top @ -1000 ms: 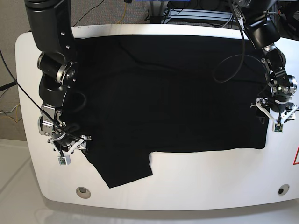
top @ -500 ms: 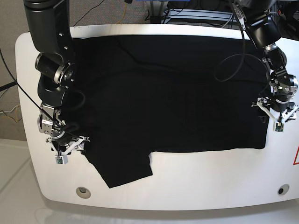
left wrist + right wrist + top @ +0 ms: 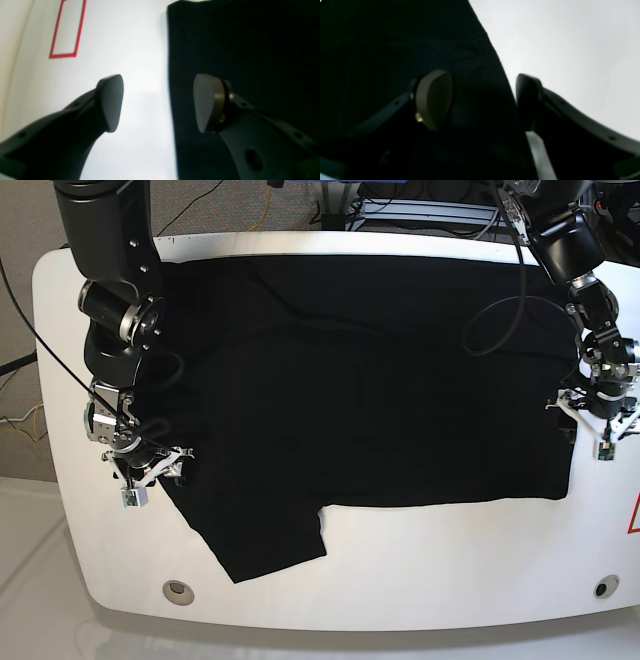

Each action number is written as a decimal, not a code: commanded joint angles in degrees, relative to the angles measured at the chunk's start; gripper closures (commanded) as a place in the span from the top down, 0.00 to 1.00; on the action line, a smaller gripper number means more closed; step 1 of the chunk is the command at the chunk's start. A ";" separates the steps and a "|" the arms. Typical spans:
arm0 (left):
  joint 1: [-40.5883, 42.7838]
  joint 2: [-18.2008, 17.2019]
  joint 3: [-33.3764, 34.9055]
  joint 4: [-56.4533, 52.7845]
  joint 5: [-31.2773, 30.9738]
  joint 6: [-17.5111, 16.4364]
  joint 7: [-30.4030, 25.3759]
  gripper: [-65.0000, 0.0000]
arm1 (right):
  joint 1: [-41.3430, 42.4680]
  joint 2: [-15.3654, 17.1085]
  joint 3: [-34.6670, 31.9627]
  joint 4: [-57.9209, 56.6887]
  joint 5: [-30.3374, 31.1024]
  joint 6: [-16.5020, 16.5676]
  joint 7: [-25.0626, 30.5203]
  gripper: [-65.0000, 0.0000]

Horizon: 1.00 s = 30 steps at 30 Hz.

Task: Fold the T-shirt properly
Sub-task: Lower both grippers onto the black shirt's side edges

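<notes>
- T-shirt [image 3: 370, 390] lies spread flat over most of the bench [image 3: 420, 580], from near the far edge down toward the near edge; 1 sleeve pokes out toward the near left corner in the base view
- left gripper [image 3: 157, 102] sits at the cloth's straight side edge, at the right side of the bench in the base view; fingers apart, 1 pad over bare bench, the other over black cloth, edge running between them, nothing clamped
- right gripper [image 3: 482, 100] sits at the opposite side edge, by the sleeve; fingers apart, straddling the hem, nothing clamped; cannot tell whether the pads touch the cloth
- red outlined rectangle [image 3: 66, 28] is marked on the bench beyond the left gripper, well clear of the cloth
- Risk: if the pads close without getting under the edge, they likely pinch only air or skid the cloth sideways, bunching it
- Risk: cloth is soft and matte black, layers hard to tell apart; a grip may take 1 layer only, so the fold would drag unevenly
- Risk: if the 2 grips land at unequal points along the sides, the fold line would probably come out skewed
- Risk: the loose sleeve could trail or tuck under when the sides lift, leaving a lump
</notes>
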 commanded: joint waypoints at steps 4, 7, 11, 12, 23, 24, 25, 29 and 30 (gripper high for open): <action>-1.13 -1.10 -0.25 1.58 -0.26 0.36 -1.32 0.65 | 0.86 0.29 -2.88 0.21 0.11 -0.04 -0.18 0.64; -0.43 -1.10 -0.25 2.46 -0.26 0.36 -1.32 0.65 | 0.86 -0.32 -6.05 -1.55 0.37 -0.04 -0.18 0.64; 0.28 -1.10 -0.16 3.61 -0.26 0.36 -1.32 0.65 | 0.86 -2.08 -7.46 -1.81 0.28 -0.13 -0.18 0.64; 0.36 -1.10 -0.16 3.69 -0.26 0.36 -1.32 0.65 | 0.86 -2.34 -7.46 -1.81 0.28 -0.13 -0.26 0.64; 0.28 -1.10 -0.16 3.52 -0.26 0.36 -1.32 0.65 | 0.86 -4.36 -7.46 -1.90 0.28 0.05 -0.35 0.63; 0.28 -1.10 -0.16 3.52 -0.26 0.36 -1.32 0.65 | 0.86 -4.45 -7.54 -1.90 0.28 0.05 -0.35 0.62; 0.28 -1.10 -0.16 3.52 -0.26 0.36 -1.32 0.65 | 0.86 -4.54 -7.54 -1.90 0.28 0.05 -0.35 0.60; 0.28 -1.10 -0.16 3.52 -0.26 0.36 -1.32 0.65 | 0.86 -4.54 -7.54 -1.90 0.28 0.05 -0.35 0.37; 0.28 -1.10 -0.16 3.52 -0.26 0.36 -1.32 0.65 | 0.86 -4.45 -7.54 -1.90 0.28 -0.04 -0.35 0.29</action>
